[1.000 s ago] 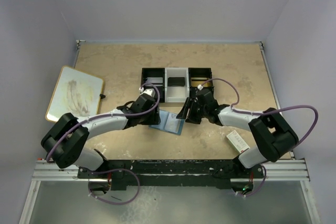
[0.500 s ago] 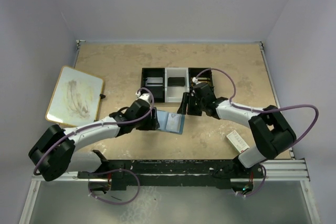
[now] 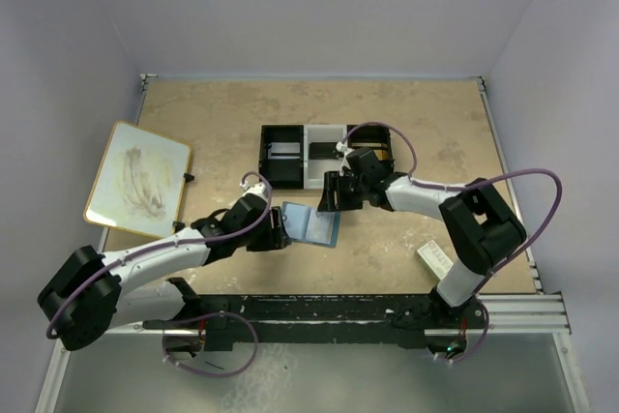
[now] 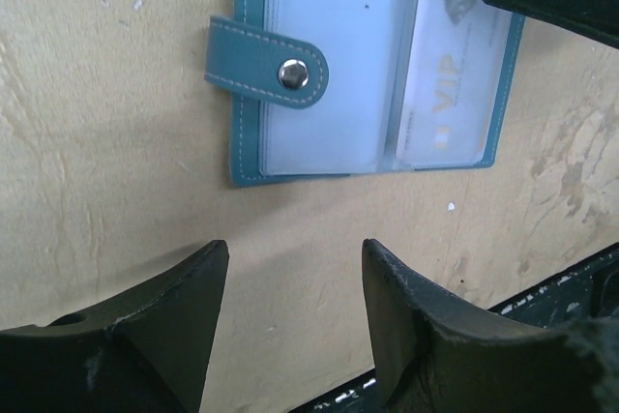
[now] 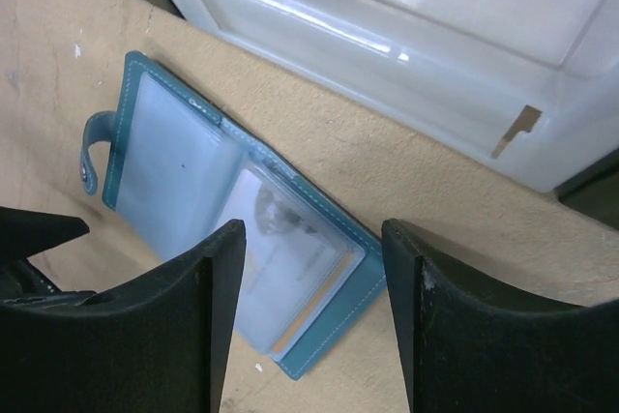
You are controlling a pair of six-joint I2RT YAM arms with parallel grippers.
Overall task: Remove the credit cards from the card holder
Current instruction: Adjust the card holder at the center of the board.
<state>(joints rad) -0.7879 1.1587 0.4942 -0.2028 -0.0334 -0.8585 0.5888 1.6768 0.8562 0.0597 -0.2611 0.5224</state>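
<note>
Scene: two robot arms are reaching over a mottled beige table (image 3: pixel 222 113), shown from above and from each wrist.
Card holder: the card holder (image 3: pixel 310 225) is lying open and flat at the centre of the top view, between the two grippers and just below a compartment tray.
Card holder materials: a teal-blue cover with pale stitching, cloudy clear plastic pockets, and a rounded strap with a metal snap.
Card holder direction: in the left wrist view its long axis is running left to right across the top of the frame. The strap is folding in from the left edge, snap facing up. In the right wrist view it is slanting from upper left to lower right.
Credit card: a pale grey-white credit card (image 4: pixel 447 84) printed "VIP" is sitting in the right-hand pocket, its long side crossing the holder's long axis.
Left gripper: the left gripper (image 4: pixel 295 268) is standing open beside the holder's edge, with only bare table between its black fingers.
Right gripper: the right gripper (image 5: pixel 309 234) is standing open over the card side, gripping nothing; whether it is touching cannot be told.
Tray: the glossy black-and-white compartment tray (image 3: pixel 264 142) is sitting above centre.
Other things: a wood-rimmed, smudged whiteboard (image 3: pixel 138 179) is at left and a white box (image 3: pixel 437 258) at lower right.
Change: the left gripper has drawn back off the holder toward the bottom of the top view; the right gripper has shifted up and left; the holder is staying put.
</note>
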